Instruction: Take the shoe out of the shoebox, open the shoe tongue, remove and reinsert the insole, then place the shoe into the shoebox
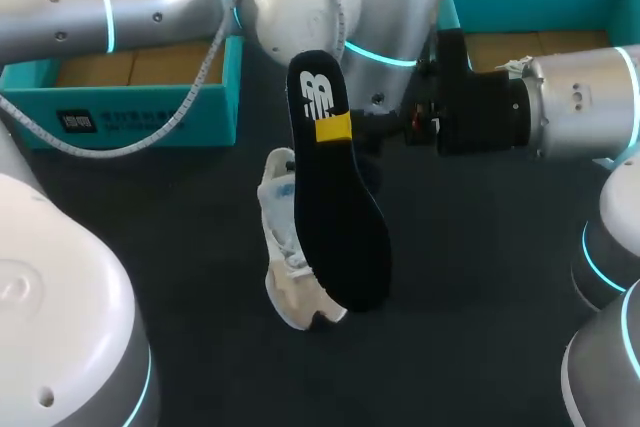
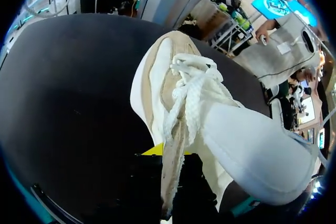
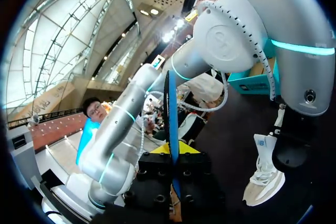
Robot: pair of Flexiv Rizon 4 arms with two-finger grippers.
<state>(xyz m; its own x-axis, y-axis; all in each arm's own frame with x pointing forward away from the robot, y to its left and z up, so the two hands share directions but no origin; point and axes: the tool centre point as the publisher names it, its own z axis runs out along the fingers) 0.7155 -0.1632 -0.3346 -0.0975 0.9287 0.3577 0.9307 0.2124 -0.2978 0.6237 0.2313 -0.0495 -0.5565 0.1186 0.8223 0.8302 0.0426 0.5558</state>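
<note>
Two end effectors are engaged: the right end effector [image 1: 334,129] is closed on the black insole [image 1: 340,217] near its printed end, so the insole hangs free above the middle of the counter [image 1: 480,277]. The left end effector [image 2: 170,156], one yellow tip showing, appears clamped on the collar of the shoe [image 1: 285,272], which stands sole-down just beside the insole. Removal is judged complete; reinsertion calls for steering the insole toe-first into the shoe's opening, with the teal shoebox [image 1: 130,107] waiting along the far edge.
</note>
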